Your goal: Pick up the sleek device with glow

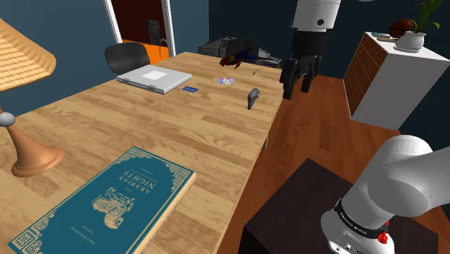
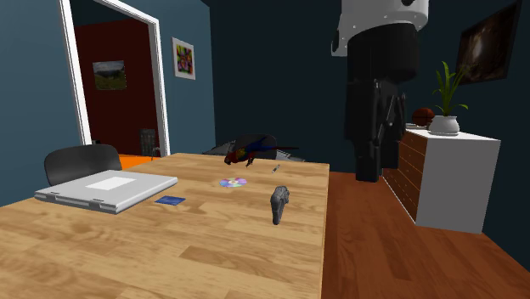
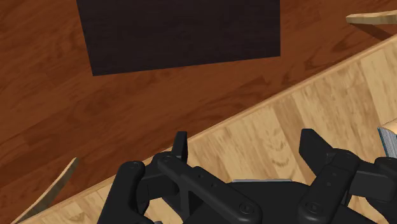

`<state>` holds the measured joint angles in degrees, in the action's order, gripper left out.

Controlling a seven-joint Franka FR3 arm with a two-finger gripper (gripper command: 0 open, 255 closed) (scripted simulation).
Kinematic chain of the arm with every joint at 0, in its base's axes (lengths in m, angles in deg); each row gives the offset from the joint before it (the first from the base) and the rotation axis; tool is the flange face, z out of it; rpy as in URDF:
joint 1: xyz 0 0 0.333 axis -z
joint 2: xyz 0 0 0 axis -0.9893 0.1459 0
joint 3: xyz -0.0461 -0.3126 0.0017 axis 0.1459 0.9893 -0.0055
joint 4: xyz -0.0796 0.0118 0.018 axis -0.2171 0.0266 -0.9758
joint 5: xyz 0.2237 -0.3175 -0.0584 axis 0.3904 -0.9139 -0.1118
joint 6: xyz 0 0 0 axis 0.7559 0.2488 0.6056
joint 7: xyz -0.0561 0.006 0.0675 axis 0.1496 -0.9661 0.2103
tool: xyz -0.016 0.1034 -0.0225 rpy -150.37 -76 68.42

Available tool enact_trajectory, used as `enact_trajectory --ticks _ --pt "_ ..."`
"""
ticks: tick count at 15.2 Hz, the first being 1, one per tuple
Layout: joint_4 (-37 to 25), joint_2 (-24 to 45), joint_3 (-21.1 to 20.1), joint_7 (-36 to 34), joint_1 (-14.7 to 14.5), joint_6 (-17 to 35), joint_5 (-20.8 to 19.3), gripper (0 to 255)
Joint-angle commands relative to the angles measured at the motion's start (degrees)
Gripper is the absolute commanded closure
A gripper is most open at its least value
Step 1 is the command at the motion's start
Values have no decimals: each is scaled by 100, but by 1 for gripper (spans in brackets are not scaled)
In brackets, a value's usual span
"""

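Observation:
A small grey handheld device [image 1: 253,97] stands on the wooden table [image 1: 173,137] close to its edge on the shoulder view's right; it is also in the second exterior view [image 2: 279,205]. A closed silver laptop [image 1: 154,78] lies further along the table. My black gripper [image 1: 297,83] hangs open in the air above the floor, just past that table edge and higher than the grey device. It holds nothing. In the wrist view the fingers [image 3: 181,147] stand apart over the table's edge, midway point [image 3: 248,149]. The second exterior view has the gripper [image 2: 374,166] to the device's right.
On the table lie a teal book [image 1: 108,198], a lamp base [image 1: 32,155], a blue card [image 1: 190,89], a disc [image 1: 226,81], a pen [image 1: 255,72] and a red and blue figure [image 1: 238,56]. A white cabinet [image 1: 393,83] with a plant stands beyond the gripper. My dark stand [image 3: 181,32] is below.

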<state>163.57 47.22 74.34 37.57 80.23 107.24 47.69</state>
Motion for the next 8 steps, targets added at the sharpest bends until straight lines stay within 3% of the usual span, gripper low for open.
enact_trajectory --ticks 1,8 --pt "0 0 0 0 0 0 0 0" --pt "-286 1194 -144 -1113 501 1100 91 0"
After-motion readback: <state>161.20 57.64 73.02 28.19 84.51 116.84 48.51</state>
